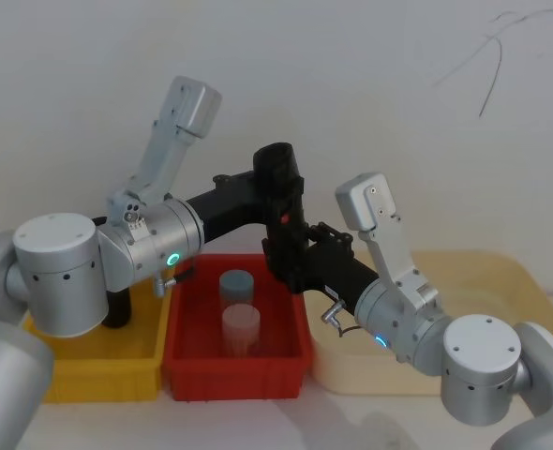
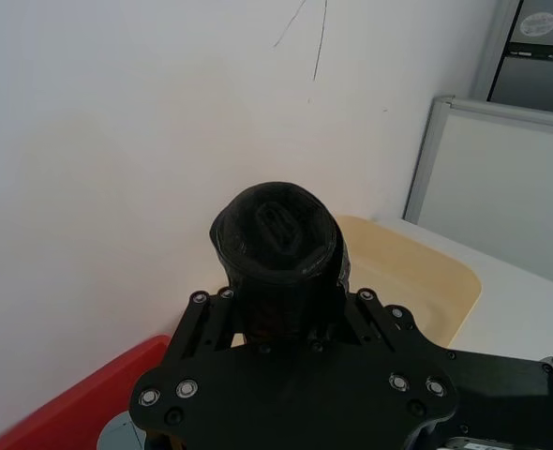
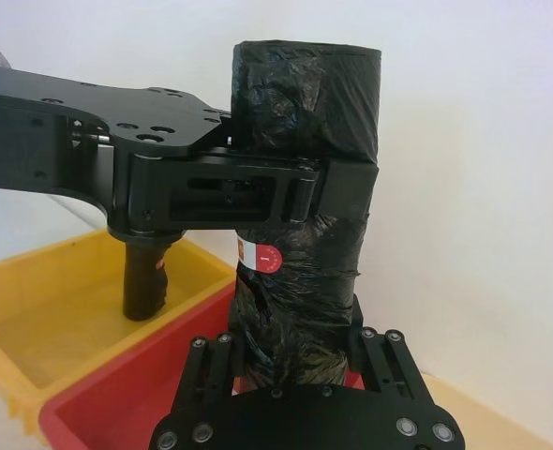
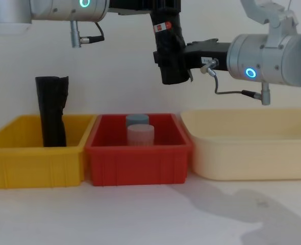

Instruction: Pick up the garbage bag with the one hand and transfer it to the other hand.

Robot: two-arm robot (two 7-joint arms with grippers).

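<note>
Plain white wall [image 1: 351,75], white tabletop [image 4: 140,214], grey-framed partition [image 2: 511,206]

The head view looks forward and down from above both arms onto the yellow bin [image 1: 89,375], red bin [image 1: 239,370] and cream tray [image 1: 506,281]. The chest view sits lower and looks level across the surface [image 4: 150,214], catching the same three containers side-on. The left wrist view peers close along the left pincer [image 2: 284,302] at the garbage bag [image 2: 276,234] end-on, with what seems the red bin's corner behind. The right wrist view looks close along the right pincer [image 3: 295,345] up the bag's side, sharing the yellow and red bins with both body views.
</note>
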